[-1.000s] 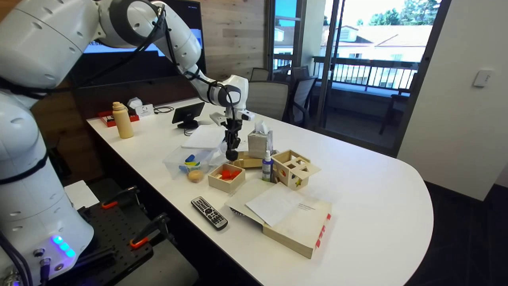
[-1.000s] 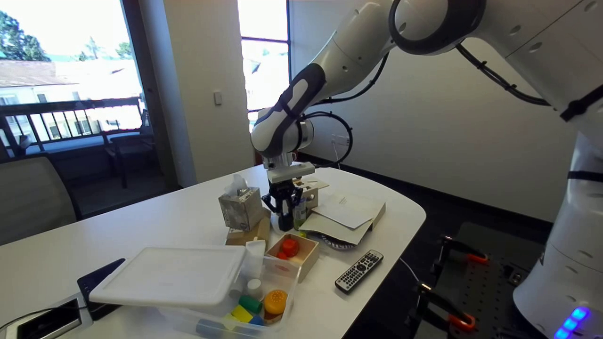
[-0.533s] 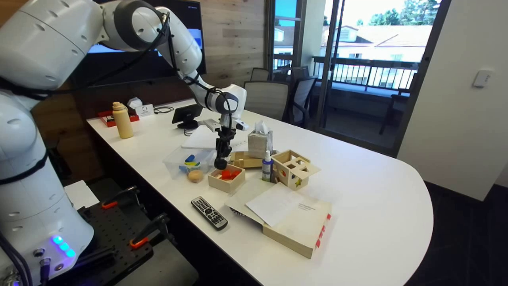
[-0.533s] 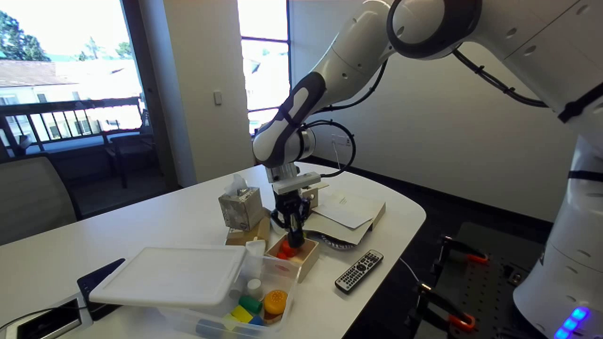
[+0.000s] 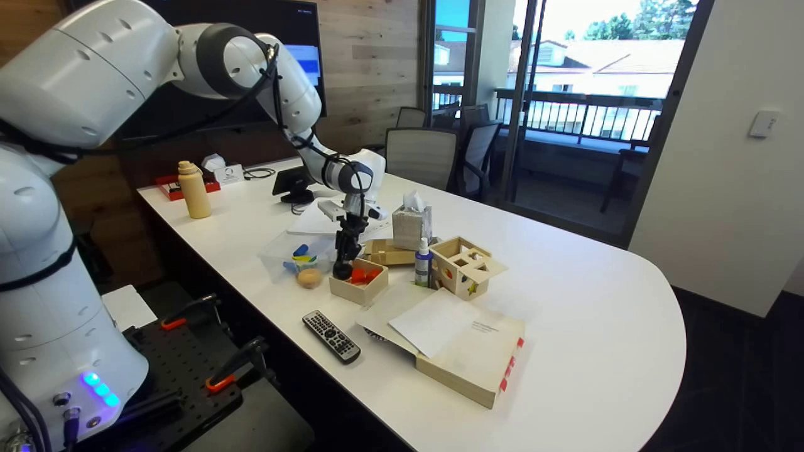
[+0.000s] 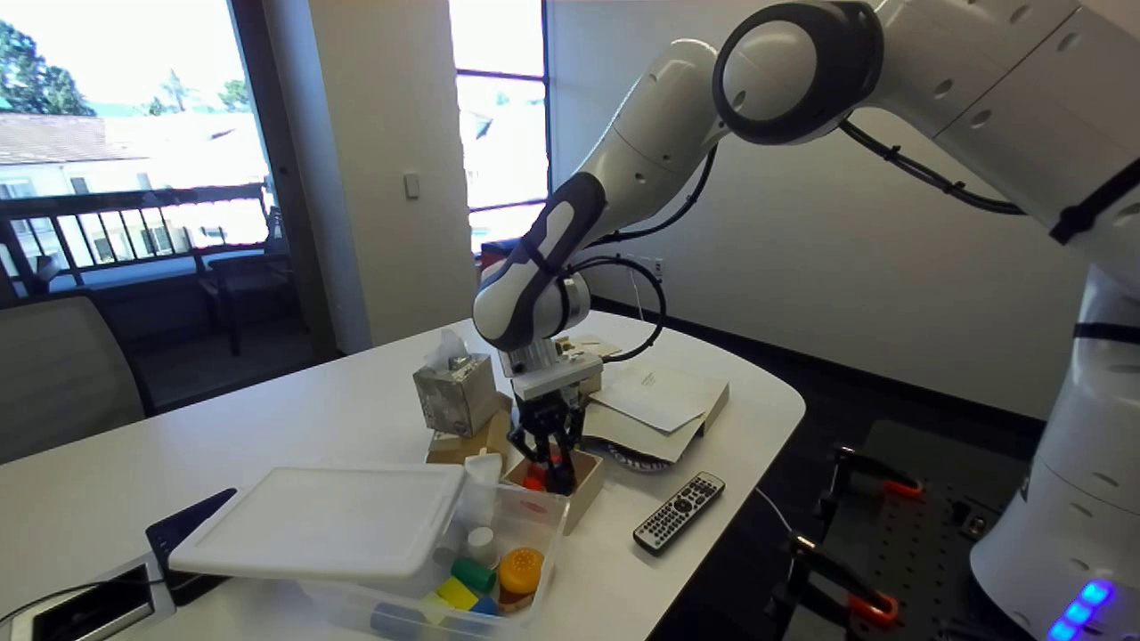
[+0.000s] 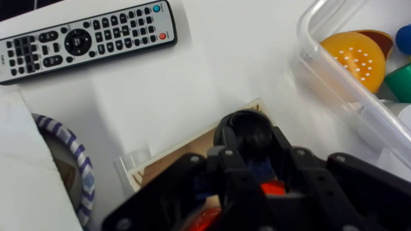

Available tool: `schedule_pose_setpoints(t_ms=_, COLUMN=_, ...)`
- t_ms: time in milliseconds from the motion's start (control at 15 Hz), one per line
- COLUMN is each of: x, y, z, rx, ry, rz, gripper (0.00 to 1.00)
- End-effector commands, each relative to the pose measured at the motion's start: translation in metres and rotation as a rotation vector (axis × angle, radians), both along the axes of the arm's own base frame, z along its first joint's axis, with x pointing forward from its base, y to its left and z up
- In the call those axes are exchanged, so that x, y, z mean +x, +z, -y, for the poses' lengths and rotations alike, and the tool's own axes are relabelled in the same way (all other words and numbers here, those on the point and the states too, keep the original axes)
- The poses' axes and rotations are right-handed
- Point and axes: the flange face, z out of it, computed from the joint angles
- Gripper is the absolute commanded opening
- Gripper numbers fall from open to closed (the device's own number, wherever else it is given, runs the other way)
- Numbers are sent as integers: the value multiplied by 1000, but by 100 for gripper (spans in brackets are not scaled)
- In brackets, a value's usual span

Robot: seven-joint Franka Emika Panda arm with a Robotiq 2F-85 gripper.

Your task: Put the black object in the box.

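A round-ended black object (image 7: 253,130) is held between the fingers of my gripper (image 7: 253,141), which is shut on it. It also shows in both exterior views (image 5: 342,270) (image 6: 559,481). A small, low, open wooden box (image 5: 352,292), pale outside, holds red-orange pieces (image 5: 364,275). The box also shows in an exterior view (image 6: 583,499) and in the wrist view (image 7: 192,147). The black object hangs at one corner of the box, its lower end at or below the rim. I cannot tell whether it touches the box floor. The gripper hides part of the box.
A clear plastic bin (image 7: 359,93) with toys stands close beside the box. A remote (image 5: 331,337) and a thick book (image 5: 465,376) lie near it. A spray bottle (image 5: 422,269), holed wooden cube (image 5: 468,270) and tissue box (image 5: 409,230) stand behind. A red tray (image 5: 171,192) lies far off.
My gripper has come down and across with the black object, from behind and above the wooden box to its corner. The black object stays in the grip. The box has not moved.
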Motion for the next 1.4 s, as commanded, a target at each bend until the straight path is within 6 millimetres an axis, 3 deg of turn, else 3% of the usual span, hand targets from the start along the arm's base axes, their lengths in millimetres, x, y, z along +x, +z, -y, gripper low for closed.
schedule_pose_setpoints(t_ms=0, x=12, y=0, z=1, rx=-25, ry=17, rz=34, gripper=7)
schedule_pose_setpoints(t_ms=600, x=18, y=-12, z=10, rx=-28, ry=5, rz=29, gripper=9)
schedule_pose_setpoints(t_ms=667, x=18, y=-15, z=10, rx=-26, ry=8, rz=28, gripper=54)
schedule_pose_setpoints(t_ms=800, x=17, y=-17, z=9, rx=-29, ry=9, rz=35, gripper=62)
schedule_pose_setpoints(t_ms=1133, x=23, y=-3, z=9, rx=-34, ry=7, rz=59, gripper=99)
schedule_pose_setpoints(t_ms=1333, x=29, y=23, z=10, rx=-39, ry=2, rz=91, gripper=100)
